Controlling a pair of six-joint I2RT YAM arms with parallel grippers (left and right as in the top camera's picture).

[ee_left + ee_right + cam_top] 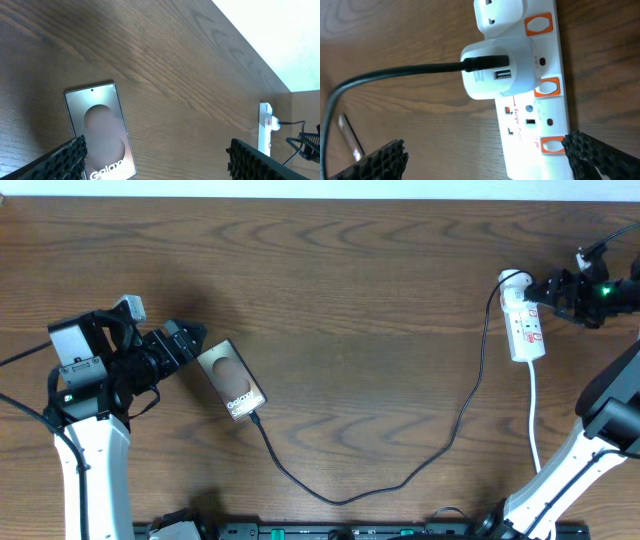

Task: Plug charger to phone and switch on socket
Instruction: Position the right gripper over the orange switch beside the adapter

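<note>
Charger [395, 74] tip looks seated in the phone's [232, 380] lower end, mid-left on the wood-grain table [350, 280]. Its other end is in a white plastic adapter [495, 75] on the socket [525, 320], far right.

I judge only the switching is left. I can't read the state of the orange rockers [538, 25].

Left gripper [156, 145] wide and empty, beside the glossy slab. Right gripper [482, 145] wide and empty, over the socket.

Worktop [350, 280]: dark wood, visible grain, low sheen. Phone [102, 130]: glossy, reflective, smooth. Socket [530, 150]: white smooth plastic, slight gloss. Charger cable [395, 75]: black, matt. Left claw pads [55, 162]: black, ribbed, rough.
</note>
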